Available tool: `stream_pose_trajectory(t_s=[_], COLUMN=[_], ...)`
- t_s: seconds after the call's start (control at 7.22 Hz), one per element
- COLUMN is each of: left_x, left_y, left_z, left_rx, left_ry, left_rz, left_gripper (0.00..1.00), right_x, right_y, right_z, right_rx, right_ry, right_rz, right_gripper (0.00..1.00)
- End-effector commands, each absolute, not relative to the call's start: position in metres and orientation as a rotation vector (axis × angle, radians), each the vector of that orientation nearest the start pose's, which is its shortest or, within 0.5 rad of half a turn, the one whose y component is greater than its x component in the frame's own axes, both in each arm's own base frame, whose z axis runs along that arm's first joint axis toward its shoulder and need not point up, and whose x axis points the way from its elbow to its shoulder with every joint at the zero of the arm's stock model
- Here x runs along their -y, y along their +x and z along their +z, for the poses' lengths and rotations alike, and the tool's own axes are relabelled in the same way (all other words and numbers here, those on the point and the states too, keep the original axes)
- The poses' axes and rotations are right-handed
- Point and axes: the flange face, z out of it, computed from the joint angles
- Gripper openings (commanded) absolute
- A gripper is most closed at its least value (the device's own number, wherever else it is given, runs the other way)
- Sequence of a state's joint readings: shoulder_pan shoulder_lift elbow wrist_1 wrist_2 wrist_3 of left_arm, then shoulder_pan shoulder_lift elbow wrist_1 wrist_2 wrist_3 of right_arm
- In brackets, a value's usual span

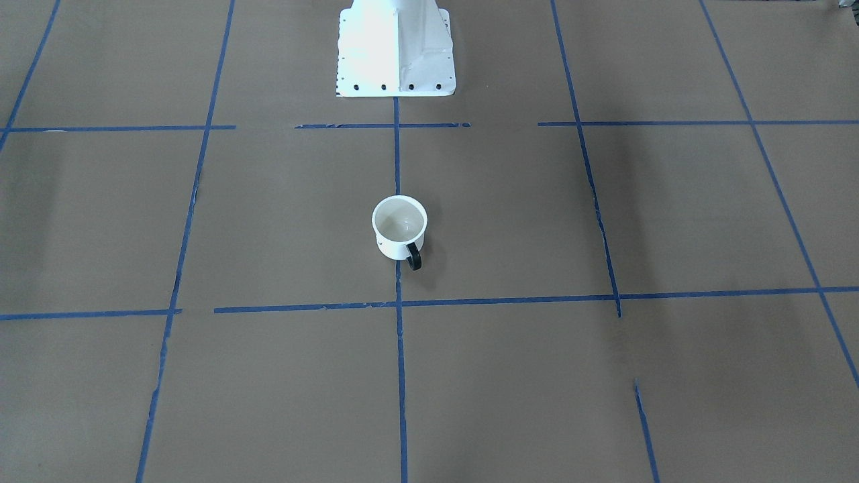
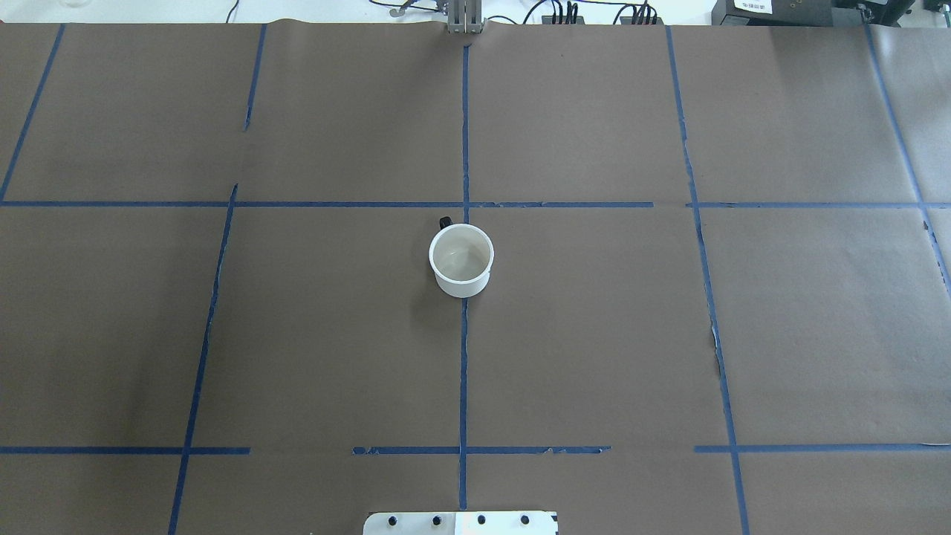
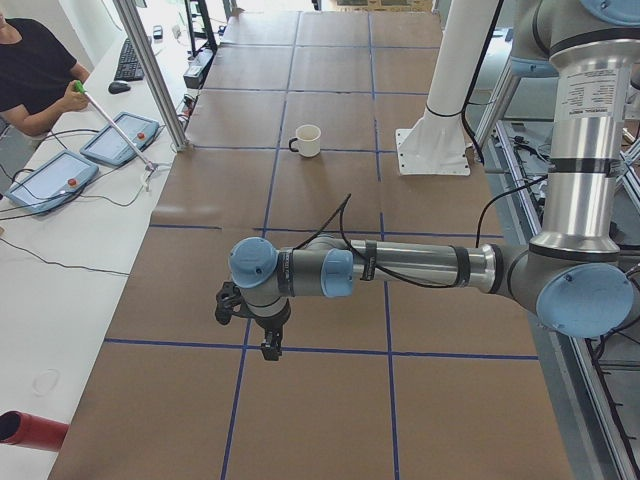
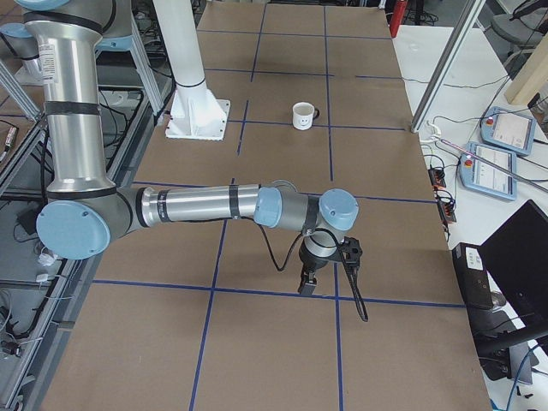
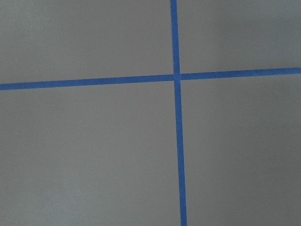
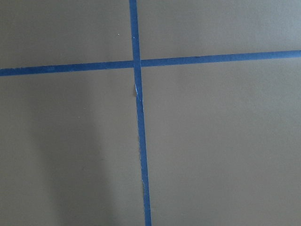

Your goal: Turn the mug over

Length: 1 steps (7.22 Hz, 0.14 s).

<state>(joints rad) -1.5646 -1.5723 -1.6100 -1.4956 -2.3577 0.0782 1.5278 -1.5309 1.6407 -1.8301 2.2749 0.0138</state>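
Two end effectors are hanging low over the brown-papered surface [image 2: 594,334], the left end effector [image 3: 270,348] and the right end effector [image 4: 306,285]. Each is sitting well apart from the white robot base [image 1: 396,47]; whether either is open or closed cannot be told. One white mug [image 2: 461,260] is standing near that base, far from both. It is standing upright, long axis vertical, mouth facing up, with its black handle [image 1: 414,257] pointing away from the base.
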Motion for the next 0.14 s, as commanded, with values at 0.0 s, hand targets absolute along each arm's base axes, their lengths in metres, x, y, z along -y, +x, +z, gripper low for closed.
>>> stream_pose_trajectory(t_s=[0.0], left_x=[0.49], left_y=[-0.0642], left_z=[0.6412], left_rx=[-0.787], left_ry=[0.007], left_rz=[0.061], left_gripper=[1.0], right_x=[0.4965], right_y=[0.0475], right_z=[0.6345], right_rx=[0.698], right_ry=[-0.164], right_rz=[0.025], right_gripper=[1.0])
